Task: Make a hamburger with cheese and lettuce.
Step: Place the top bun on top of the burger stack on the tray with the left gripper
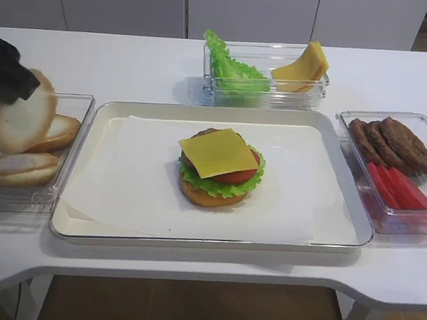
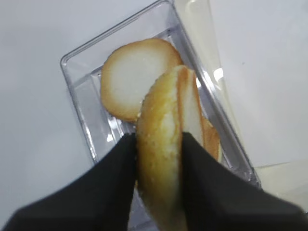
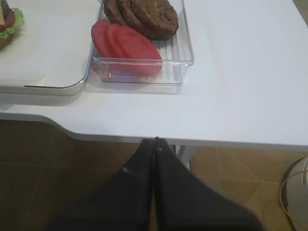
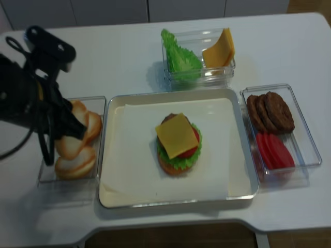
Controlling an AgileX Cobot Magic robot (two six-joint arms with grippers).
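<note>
The hamburger (image 1: 218,169) stands open-topped in the middle of the tray: bottom bun, lettuce (image 1: 220,185) frilling out around it, tomato, patty, and the square cheese (image 1: 218,152) slice on top. It also shows from above as the hamburger (image 4: 178,145). Over the bun container at the left, my left gripper (image 2: 159,140) is shut on a bun half (image 2: 163,130), held on edge just above the other halves. In the high view that bun half (image 1: 16,119) hangs upright under the left gripper (image 1: 14,91). My right gripper (image 3: 154,141) is shut and empty, off the table's front edge.
The clear bun container (image 1: 78,105) holds two more halves. The tray (image 1: 329,125) is lined with white paper. A back container (image 1: 265,81) holds a lettuce bunch and stacked cheese slices. A right container (image 3: 144,57) holds patties and tomato slices.
</note>
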